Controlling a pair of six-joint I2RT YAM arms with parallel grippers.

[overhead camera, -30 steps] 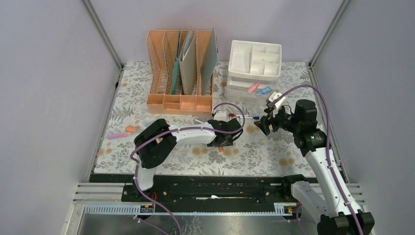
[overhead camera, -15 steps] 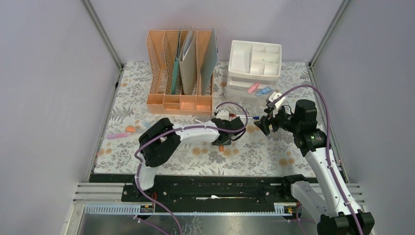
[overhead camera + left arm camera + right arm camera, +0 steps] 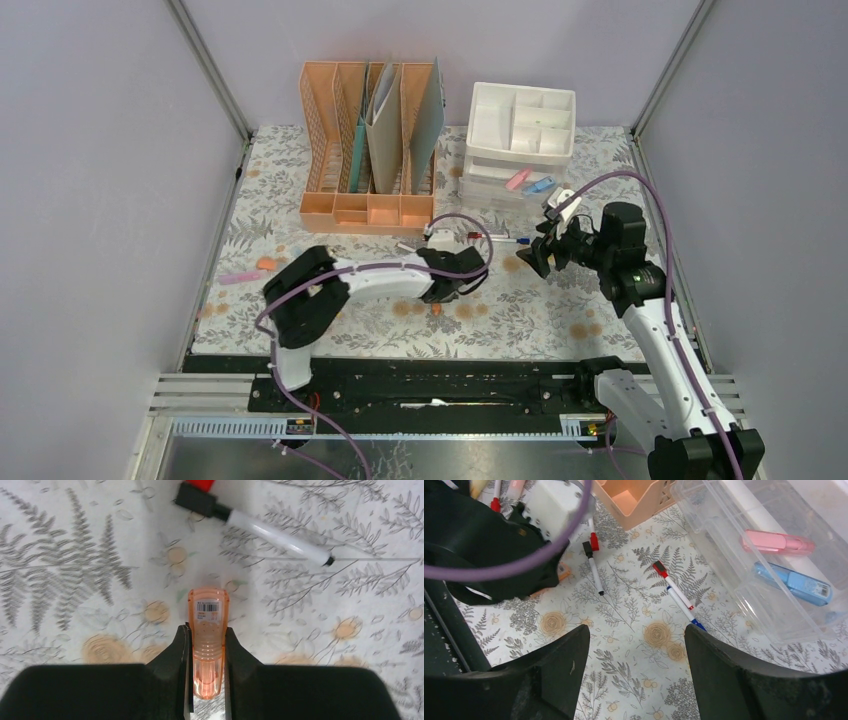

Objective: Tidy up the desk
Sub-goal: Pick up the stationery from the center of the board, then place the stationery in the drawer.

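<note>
Looks like the left jaws are pinching the orange highlighter [image 3: 208, 615] by its sides as it lies flat on the flowery counter [image 3: 560, 310], probably to lift it toward the clear drawer [image 3: 724, 560] holding similar ones, while the right jaws hang spread wide nearby, holding nothing.

The left gripper [image 3: 206, 629] has narrowed its black jaws onto the translucent orange plastic highlighter [image 3: 208, 645], and its arm has slid slightly toward 9 o'clock.
</note>
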